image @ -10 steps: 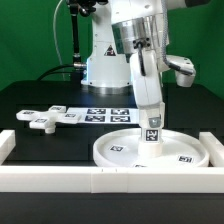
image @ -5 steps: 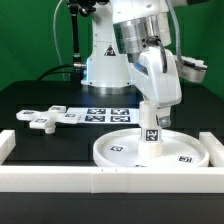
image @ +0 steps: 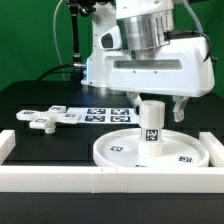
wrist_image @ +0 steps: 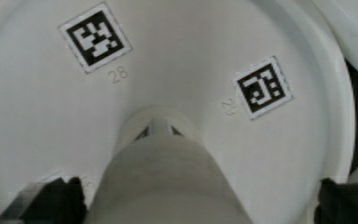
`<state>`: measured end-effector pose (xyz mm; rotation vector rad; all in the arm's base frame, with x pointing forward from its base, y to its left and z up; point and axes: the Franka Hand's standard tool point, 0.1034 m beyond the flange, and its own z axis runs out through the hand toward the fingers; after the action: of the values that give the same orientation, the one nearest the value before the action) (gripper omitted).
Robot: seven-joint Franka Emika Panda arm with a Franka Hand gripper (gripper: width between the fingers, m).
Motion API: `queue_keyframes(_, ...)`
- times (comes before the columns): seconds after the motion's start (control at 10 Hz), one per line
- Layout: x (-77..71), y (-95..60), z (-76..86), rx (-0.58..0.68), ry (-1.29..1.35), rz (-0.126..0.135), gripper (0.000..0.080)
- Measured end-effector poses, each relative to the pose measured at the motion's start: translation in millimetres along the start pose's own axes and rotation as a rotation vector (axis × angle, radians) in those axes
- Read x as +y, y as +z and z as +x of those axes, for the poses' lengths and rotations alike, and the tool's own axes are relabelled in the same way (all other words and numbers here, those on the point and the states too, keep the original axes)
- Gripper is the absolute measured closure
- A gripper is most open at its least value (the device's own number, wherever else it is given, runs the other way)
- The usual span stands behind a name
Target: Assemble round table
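The large rimmed white disc (image: pixel 112 152) lies on the black table near the front. The short cylindrical leg (image: pixel 151 124) stands upright in the disc's middle and carries a tag. My gripper (image: pixel 156 108) hangs just over the leg's top, open, with one finger on each side and a gap to each. In the wrist view the leg (wrist_image: pixel 167 165) runs up between the two dark fingertips (wrist_image: pixel 51 196), and my gripper (wrist_image: pixel 197 202) holds nothing; the disc (wrist_image: pixel 194 60) with two tags lies beyond. The cross-shaped foot piece (image: pixel 45 117) lies at the exterior view's left.
The marker board (image: pixel 104 113) lies flat behind the disc. Long white bars (image: pixel 90 178) border the front, with short ends at the left (image: pixel 6 142) and right (image: pixel 216 145). The robot's base (image: pixel 100 60) stands at the back.
My wrist has turned about the upright leg, so the gripper's broad face now shows. The fingers, which were closed on the leg, now stand apart from it.
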<state>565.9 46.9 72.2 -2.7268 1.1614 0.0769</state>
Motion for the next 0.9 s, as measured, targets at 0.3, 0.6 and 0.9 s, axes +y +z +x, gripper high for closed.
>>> queue_keyframes(0.3,0.5,0.5,-0.2,-0.001,-0.22,-0.001,0.0151)
queue_keyframes(0.6,0.8,-2.5,8.3,0.019,-0.64,-0.044,0.0151)
queue_keyframes(0.9,1.5,-2.4,10.7,0.021,-0.898,-0.055,0.0151)
